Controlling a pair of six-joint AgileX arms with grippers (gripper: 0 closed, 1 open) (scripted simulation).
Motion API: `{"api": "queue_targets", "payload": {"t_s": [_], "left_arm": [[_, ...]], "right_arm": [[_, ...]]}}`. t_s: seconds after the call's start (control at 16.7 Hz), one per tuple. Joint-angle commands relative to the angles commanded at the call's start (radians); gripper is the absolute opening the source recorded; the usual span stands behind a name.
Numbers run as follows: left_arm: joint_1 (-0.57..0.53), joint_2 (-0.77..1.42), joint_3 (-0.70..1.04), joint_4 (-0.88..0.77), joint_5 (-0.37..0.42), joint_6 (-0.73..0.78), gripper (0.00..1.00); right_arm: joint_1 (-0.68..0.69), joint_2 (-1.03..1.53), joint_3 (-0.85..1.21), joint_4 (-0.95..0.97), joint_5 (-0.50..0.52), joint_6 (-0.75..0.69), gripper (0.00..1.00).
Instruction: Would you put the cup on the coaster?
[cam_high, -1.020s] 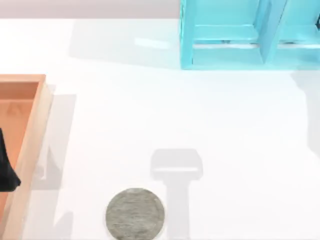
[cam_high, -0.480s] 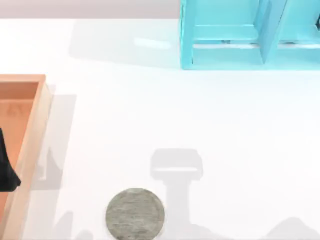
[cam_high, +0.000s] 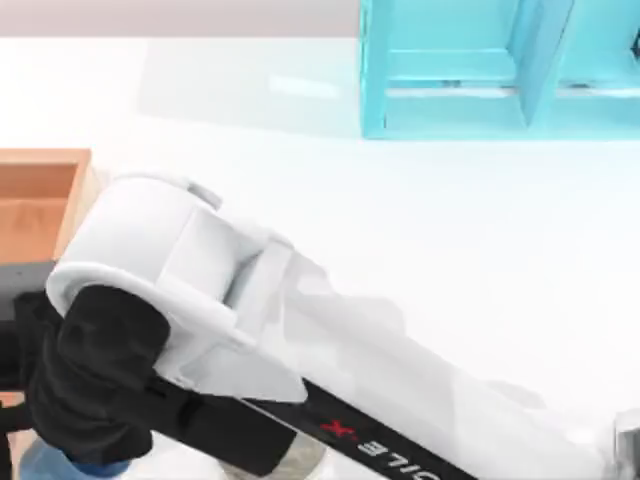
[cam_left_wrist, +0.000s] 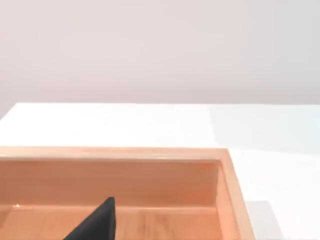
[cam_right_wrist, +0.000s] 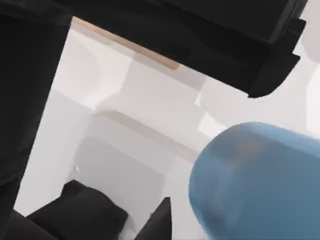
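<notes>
Since the earlier top frames, the right arm (cam_high: 300, 340) has swung in from the lower right and now stretches across the desk (cam_high: 480, 250) toward the lower left, covering most of the coaster (cam_high: 300, 462), of which a grey sliver peeks out under the arm. At the arm's end the right gripper (cam_high: 80, 430) is a dark mass above the cup (cam_high: 50, 465), a bit of blue at the bottom left edge, beside the wooden tray (cam_high: 40, 190). A cyan shelf (cam_high: 450, 70) stands at the far edge, well apart. The reach looks aimed at picking the cup up, since it sits off the coaster, to its left.

From the left wrist, the tray (cam_left_wrist: 150, 155) fills the lower part, with a dark tip of the left gripper (cam_left_wrist: 97, 225) over it; the left arm sits parked at the desk's left side, and whether its fingers are apart or together cannot be told.

From the right wrist, the cup (cam_right_wrist: 260, 185) is close, its blue wall large in view, with black gripper parts around it. Whether the fingers are clamped on it cannot be told. The task appears to be at the grasping stage, with the cup not yet on the coaster.
</notes>
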Motion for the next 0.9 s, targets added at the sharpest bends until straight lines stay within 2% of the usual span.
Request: {"api": "queue_targets", "payload": {"t_s": [0.24,0.66,0.9], "left_arm": [[0.000,0.000,0.000,0.000,0.000,0.000,1.00],[0.000,0.000,0.000,0.000,0.000,0.000,1.00],[0.000,0.000,0.000,0.000,0.000,0.000,1.00]], "right_arm": [[-0.150,-0.105,-0.013,0.165,-0.013,0.152,0.00],[-0.166,-0.116,-0.014,0.183,-0.015,0.168,0.00],[-0.166,-0.116,-0.014,0.183,-0.015,0.168,0.30]]}}
